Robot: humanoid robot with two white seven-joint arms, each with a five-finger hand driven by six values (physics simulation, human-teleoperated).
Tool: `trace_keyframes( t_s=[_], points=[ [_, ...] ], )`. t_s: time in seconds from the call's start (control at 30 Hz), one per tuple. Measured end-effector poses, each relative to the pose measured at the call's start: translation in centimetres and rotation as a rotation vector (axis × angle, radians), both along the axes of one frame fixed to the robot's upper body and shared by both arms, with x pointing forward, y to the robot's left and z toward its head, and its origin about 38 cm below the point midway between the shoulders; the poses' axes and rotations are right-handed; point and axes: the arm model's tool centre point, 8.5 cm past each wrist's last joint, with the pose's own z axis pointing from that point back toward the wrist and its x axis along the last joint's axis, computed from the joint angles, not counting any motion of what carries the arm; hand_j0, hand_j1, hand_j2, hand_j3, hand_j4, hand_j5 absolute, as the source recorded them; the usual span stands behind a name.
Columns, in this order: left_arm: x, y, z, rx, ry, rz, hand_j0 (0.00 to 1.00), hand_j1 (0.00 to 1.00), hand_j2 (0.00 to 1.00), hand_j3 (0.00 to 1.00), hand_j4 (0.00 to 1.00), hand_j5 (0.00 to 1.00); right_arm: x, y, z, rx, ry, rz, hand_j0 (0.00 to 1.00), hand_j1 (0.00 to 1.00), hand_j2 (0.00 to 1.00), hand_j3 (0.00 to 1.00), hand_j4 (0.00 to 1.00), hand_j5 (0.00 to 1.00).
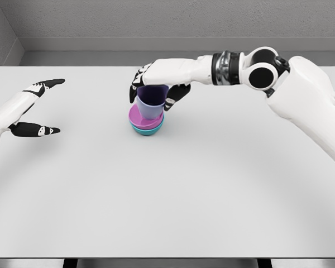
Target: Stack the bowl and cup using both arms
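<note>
A lavender cup [151,104] sits tilted inside a pink bowl [135,116], which rests in a teal bowl [147,132] at the table's middle back. My right hand [154,88] reaches in from the right and curls around the cup's rim, with fingers on both its sides. My left hand [42,107] hovers over the table's left edge, well away from the stack, fingers spread and holding nothing.
The white table [167,195] stretches wide in front of the stack. A grey wall runs behind its far edge. My right forearm [234,68] crosses above the table's back right.
</note>
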Motion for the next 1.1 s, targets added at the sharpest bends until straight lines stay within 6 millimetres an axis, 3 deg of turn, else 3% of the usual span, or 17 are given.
trace_keyframes(
  t_s=[0.73, 0.8, 0.87, 1.1],
  points=[
    [0.0, -0.1, 0.0, 0.0, -0.001, -0.002, 1.0, 1.0, 1.0, 1.0, 1.0, 1.0, 0.1, 1.4, -0.5, -0.004, 0.005, 0.016, 0.63, 0.63, 0.63, 0.63, 0.63, 0.63],
    [0.0, -0.1, 0.0, 0.0, -0.001, -0.002, 1.0, 1.0, 1.0, 1.0, 1.0, 1.0, 0.1, 1.4, -0.6, -0.005, 0.006, 0.015, 0.7, 0.7, 0.7, 0.7, 0.7, 0.7],
    [0.0, -0.1, 0.0, 0.0, -0.001, -0.002, 1.0, 1.0, 1.0, 1.0, 1.0, 1.0, 0.1, 1.3, -0.7, -0.006, 0.009, 0.014, 1.0, 1.0, 1.0, 1.0, 1.0, 1.0],
    [0.0, -0.1, 0.0, 0.0, -0.001, -0.002, 1.0, 1.0, 1.0, 1.0, 1.0, 1.0, 0.0, 1.4, -0.6, 0.0, 0.004, 0.027, 1.0, 1.0, 1.0, 1.0, 1.0, 1.0]
  ],
)
